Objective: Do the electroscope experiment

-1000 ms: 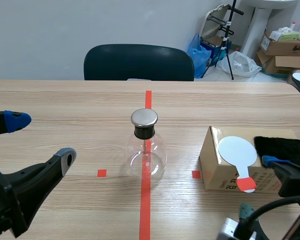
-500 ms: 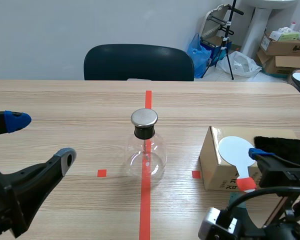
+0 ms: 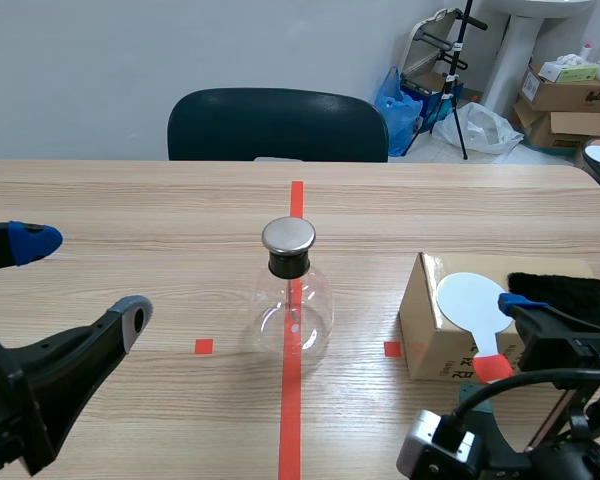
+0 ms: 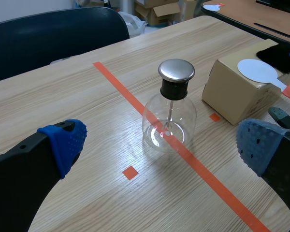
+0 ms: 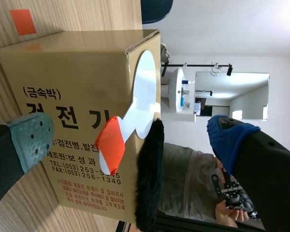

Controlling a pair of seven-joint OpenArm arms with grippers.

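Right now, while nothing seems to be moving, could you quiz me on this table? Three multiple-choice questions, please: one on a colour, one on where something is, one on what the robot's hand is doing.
1. What colour is the cap on the glass flask?
A red; B silver; C blue

2. Where does the white paddle lie?
A on top of the cardboard box; B under it; C inside the flask

3. How does the right gripper stand?
A shut on the paddle; B shut, fingers together; C open, gripping nothing

Answers:
1 B: the cap shines metal-grey in both the scene and the left wrist view.
2 A: its round disc rests flat on the box's top, with the orange-red handle jutting past the edge.
3 C: its pads stand wide apart in the right wrist view, pressing on nothing.
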